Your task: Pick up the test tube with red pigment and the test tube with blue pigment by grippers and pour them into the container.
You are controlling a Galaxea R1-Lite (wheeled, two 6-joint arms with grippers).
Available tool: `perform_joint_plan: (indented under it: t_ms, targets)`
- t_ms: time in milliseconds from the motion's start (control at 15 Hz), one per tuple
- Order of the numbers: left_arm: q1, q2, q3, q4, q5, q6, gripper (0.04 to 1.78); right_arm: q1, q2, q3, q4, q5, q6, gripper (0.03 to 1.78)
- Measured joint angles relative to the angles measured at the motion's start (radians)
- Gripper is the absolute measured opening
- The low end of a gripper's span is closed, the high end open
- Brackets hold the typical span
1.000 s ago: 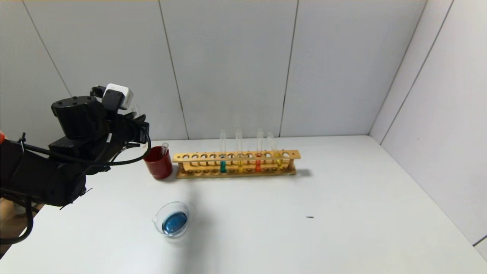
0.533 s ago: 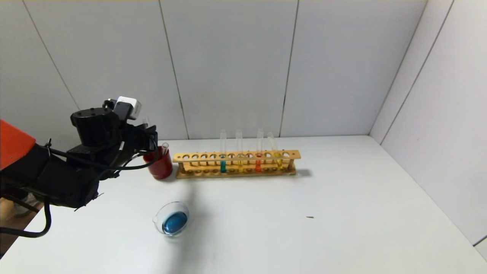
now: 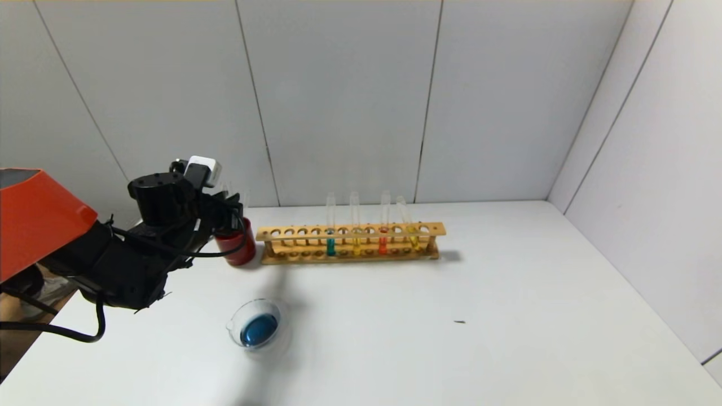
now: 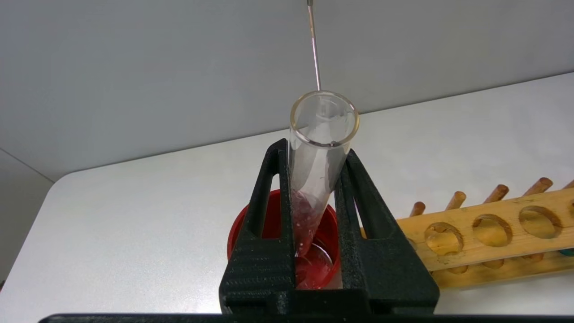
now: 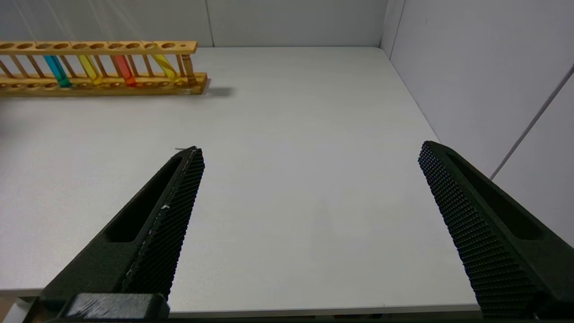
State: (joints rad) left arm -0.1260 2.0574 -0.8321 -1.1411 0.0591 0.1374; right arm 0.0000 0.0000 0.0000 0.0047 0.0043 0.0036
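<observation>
My left gripper (image 3: pixel 228 210) (image 4: pixel 316 148) is shut on an empty clear test tube (image 4: pixel 319 148), held upright with its round end at the mouth of the dark red cup (image 3: pixel 239 249) (image 4: pixel 323 264). The test tube with red pigment (image 3: pixel 383 241) (image 5: pixel 125 72) stands in the wooden rack (image 3: pixel 350 232). A tube with blue-green liquid stands there too. The container (image 3: pixel 236 317), a low clear glass dish, holds blue liquid on the table in front of the cup. My right gripper (image 5: pixel 310 148) is open and empty over the bare right part of the table, out of the head view.
The rack also holds two yellow tubes (image 3: pixel 356 243). The cup stands against the rack's left end (image 4: pixel 475 233), and another glass tube seems to rest inside it. Walls close the back and right.
My left arm has moved right and down, carrying the empty tube down to the red cup. The dish and rack have not moved.
</observation>
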Motion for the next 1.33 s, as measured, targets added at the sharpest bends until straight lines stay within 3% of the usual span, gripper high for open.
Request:
perform_joint_plan:
  t_ms: [200, 533, 733, 933, 1333]
  targets:
    - [0.000, 0.016, -0.011, -0.001, 0.001, 0.000, 0.50, 0.000, 0.000, 0.000, 0.000, 0.000, 0.000, 1.75]
    - [-0.001, 0.024, -0.013, -0.001, -0.001, 0.003, 1.29, 0.000, 0.000, 0.000, 0.000, 0.000, 0.000, 1.75]
    - [0.000, 0.022, -0.013, -0.006, 0.000, 0.003, 1.63, 0.000, 0.000, 0.000, 0.000, 0.000, 0.000, 1.75]
    - [-0.004, 0.005, -0.020, -0.025, 0.000, 0.010, 1.74, 0.000, 0.000, 0.000, 0.000, 0.000, 0.000, 1.75]
    - [-0.102, -0.183, 0.009, 0.073, 0.010, 0.083, 1.74, 0.000, 0.000, 0.000, 0.000, 0.000, 0.000, 1.75]
